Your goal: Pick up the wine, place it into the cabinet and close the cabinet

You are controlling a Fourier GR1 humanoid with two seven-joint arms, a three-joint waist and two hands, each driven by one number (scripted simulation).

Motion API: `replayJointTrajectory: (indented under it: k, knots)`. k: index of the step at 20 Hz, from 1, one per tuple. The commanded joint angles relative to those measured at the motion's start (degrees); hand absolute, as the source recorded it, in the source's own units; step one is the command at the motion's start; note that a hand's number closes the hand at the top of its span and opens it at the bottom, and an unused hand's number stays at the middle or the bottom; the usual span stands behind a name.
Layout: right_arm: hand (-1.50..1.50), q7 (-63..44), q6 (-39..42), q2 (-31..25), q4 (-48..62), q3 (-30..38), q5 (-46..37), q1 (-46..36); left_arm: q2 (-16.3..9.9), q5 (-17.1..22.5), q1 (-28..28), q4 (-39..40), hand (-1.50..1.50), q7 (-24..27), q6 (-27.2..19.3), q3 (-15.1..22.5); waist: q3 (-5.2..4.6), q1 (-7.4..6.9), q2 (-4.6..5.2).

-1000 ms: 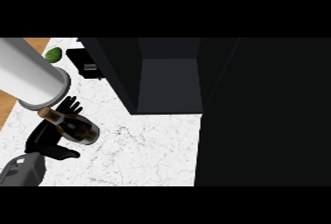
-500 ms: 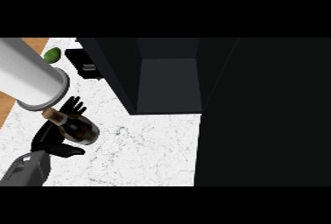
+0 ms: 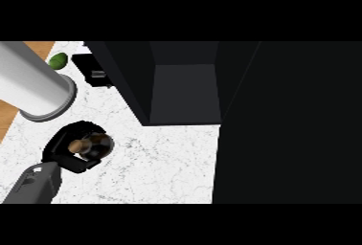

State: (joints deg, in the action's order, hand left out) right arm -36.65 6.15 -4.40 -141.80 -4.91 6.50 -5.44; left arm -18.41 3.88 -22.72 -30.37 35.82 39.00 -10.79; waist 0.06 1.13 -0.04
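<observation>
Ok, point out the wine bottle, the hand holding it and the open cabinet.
wine bottle [image 3: 92, 144]: head view, on its top, seen from above.
left hand [image 3: 62, 154]: head view, on the fingers curled round the bottle.
cabinet [image 3: 185, 91]: head view, on its inner floor.

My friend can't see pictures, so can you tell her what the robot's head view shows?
The robot's left hand is curled around a wine bottle above a white marble counter. An open dark cabinet stands ahead, with a big grey cylinder at the left.

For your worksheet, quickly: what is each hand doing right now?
Left hand: closed around the wine bottle.
Right hand: not in view.
</observation>
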Motion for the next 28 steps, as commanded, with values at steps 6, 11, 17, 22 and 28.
replayJointTrajectory:
  k: [6, 11, 17, 22, 28]
  knots:
    - [-1.50, -5.9, 0.0, -1.7, -5.7, 3.8, 6.1, -1.2, 3.4, -3.4, 5.9, -6.2, 1.50, 11.3, -12.0, 2.0, -0.07, -0.93, -0.13]
    - [-1.50, -0.4, 1.6, 0.1, -4.4, 2.7, 4.5, 4.6, 7.8, 2.5, 14.1, -15.8, 1.50, 7.7, -20.7, -1.9, 0.10, -1.74, -0.43]
    - [-1.50, -4.4, -0.2, 1.2, -8.3, 0.9, 4.4, 3.3, 10.9, 0.0, 20.9, -30.5, 1.50, 10.9, -28.9, 0.0, -0.01, -1.42, -0.37]
    - [-1.50, -0.1, 2.6, -0.3, -4.0, 5.4, 7.6, 3.9, 11.8, 7.1, 22.0, -47.7, 1.50, -5.2, -25.1, 1.5, 0.05, -1.42, -0.24]
    - [-1.50, -3.6, 1.2, -0.2, -6.3, 4.9, 6.8, 1.5, 12.1, 11.7, 26.8, -62.3, 1.50, -17.6, -23.6, 4.7, 0.01, -1.26, -0.24]
